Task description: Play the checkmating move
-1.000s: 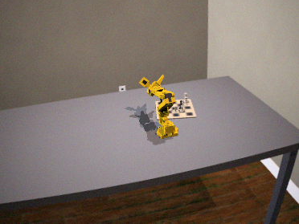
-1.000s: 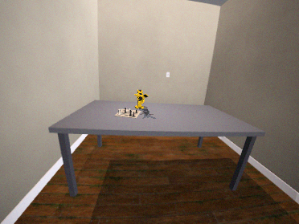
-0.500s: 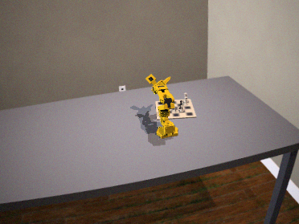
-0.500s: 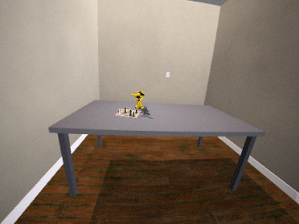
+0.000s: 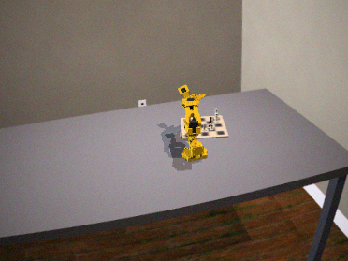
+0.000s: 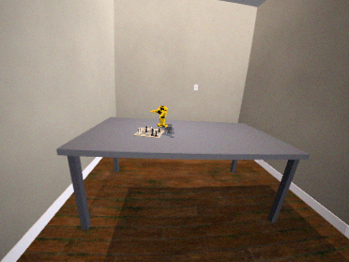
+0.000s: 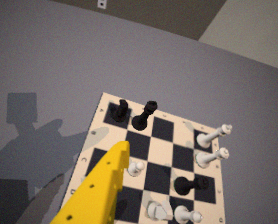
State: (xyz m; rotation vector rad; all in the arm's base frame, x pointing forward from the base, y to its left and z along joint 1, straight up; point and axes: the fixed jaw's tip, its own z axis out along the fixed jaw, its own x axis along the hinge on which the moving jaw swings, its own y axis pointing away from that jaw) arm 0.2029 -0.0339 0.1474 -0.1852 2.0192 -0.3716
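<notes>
A small chessboard [image 7: 155,160] lies on the grey table; it also shows in the top view [image 5: 206,126] and the exterior view [image 6: 150,132]. In the wrist view two black pieces [image 7: 120,110] [image 7: 145,115] stand at the board's far left corner, and a third black piece [image 7: 190,185] stands near the right. Two tall white pieces [image 7: 212,136] [image 7: 210,157] stand at the right edge. A white pawn [image 7: 135,167] stands by my yellow jaw [image 7: 107,182]. Two more white pieces [image 7: 156,210] [image 7: 184,215] stand at the near edge. My gripper [image 5: 198,95] hangs above the board, partly open and empty.
The arm's yellow base [image 5: 194,152] sits on the table beside the board. The arm's shadow [image 7: 35,145] falls on the table left of the board. A wall socket [image 5: 142,103] is behind the table.
</notes>
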